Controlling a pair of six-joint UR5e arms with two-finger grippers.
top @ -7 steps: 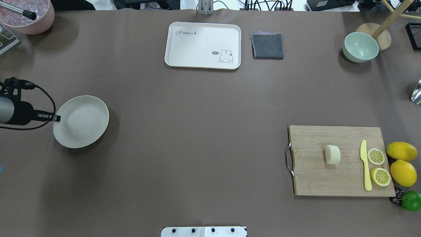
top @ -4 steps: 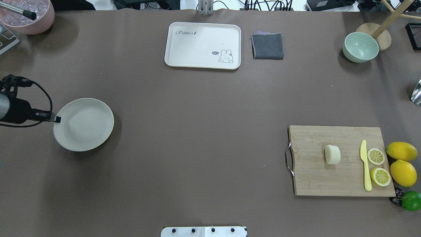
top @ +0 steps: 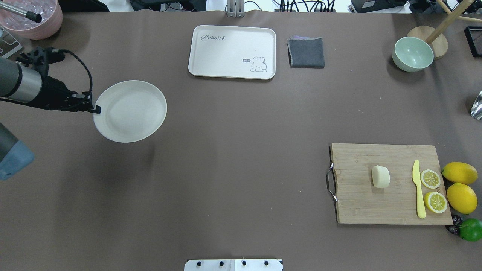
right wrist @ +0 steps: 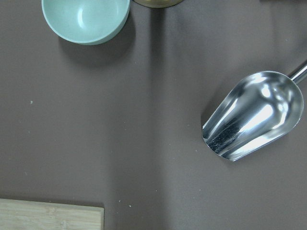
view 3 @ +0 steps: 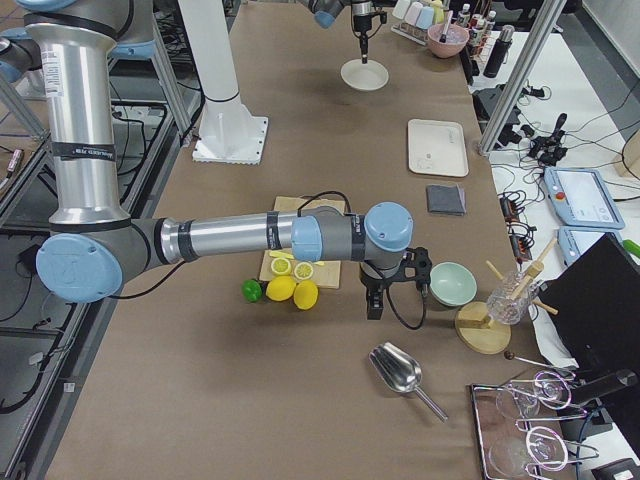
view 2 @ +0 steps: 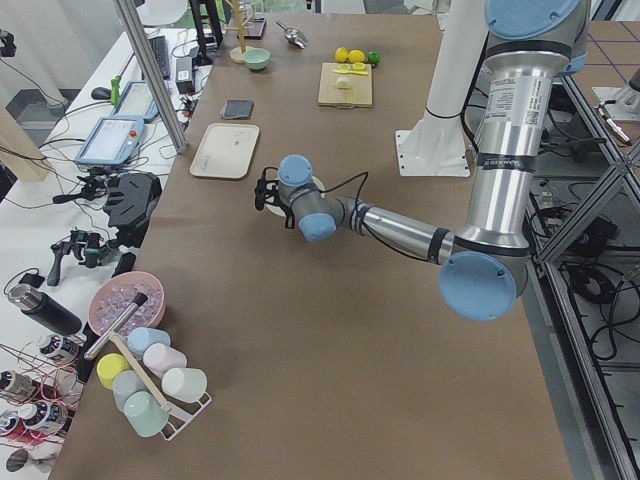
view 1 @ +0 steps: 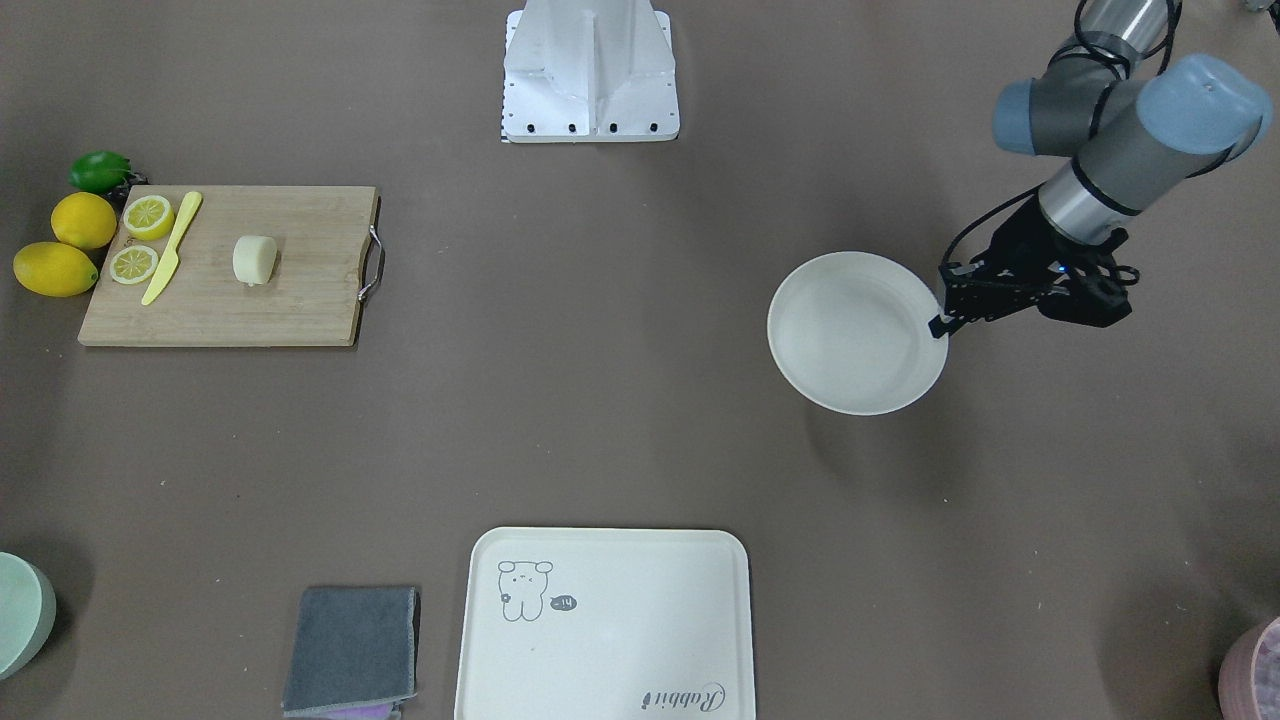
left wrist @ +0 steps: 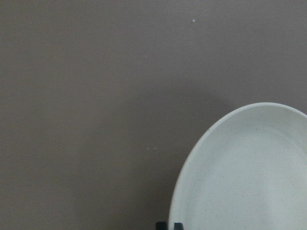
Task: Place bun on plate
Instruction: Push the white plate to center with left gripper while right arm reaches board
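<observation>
Black-fingered, the left gripper (top: 96,109) pinches the rim of the off-white plate (top: 131,111), held above the brown table (top: 233,150). Well apart, the bun (top: 380,176) lies on the wooden cutting board (top: 357,203). Beyond it the right gripper (view 3: 374,308) hangs near the mint bowl (view 3: 452,283), open and empty.

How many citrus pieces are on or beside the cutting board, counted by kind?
Whole lemons, beside the cutting board: 2
Lemon halves, on the board: 2
Green lime, beside the board's corner: 1
Total: 5
</observation>
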